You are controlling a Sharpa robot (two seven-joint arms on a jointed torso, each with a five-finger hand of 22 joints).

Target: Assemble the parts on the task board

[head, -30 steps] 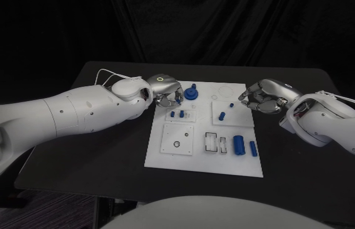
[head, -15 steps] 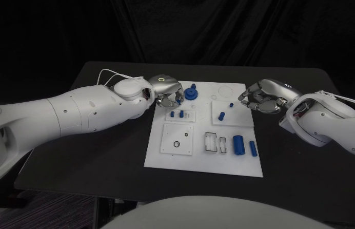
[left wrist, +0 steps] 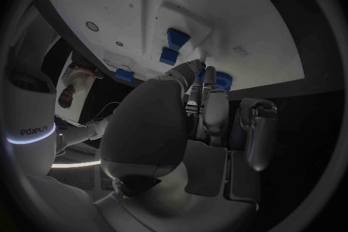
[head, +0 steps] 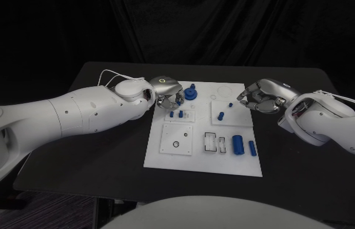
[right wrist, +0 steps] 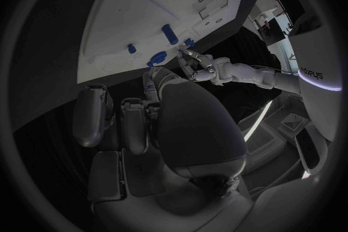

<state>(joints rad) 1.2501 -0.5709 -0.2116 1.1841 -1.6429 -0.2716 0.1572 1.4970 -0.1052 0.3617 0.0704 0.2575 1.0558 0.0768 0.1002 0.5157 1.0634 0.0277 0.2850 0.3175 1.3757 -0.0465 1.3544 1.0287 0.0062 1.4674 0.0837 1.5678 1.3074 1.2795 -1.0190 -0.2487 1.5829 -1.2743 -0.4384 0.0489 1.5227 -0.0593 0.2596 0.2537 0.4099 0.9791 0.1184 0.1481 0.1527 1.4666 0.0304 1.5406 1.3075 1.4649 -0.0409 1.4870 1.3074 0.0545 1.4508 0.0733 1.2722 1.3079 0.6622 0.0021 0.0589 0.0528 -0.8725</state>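
Left hand [head: 167,93] fingers curled at the task board [head: 204,159] edge, grasp unclear; should open and let go of the small blue peg at its fingertips. Right hand [head: 260,97] curled, apparently empty.

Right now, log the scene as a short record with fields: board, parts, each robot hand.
board: white board in the middle of the black table
parts: blue gear at the far edge; two small pegs left of centre; large cylinder on the right
left robot hand: over the board's far left corner, beside the gear; grip cannot be told
right robot hand: at the board's far right corner, fingers curled, nothing seen in them
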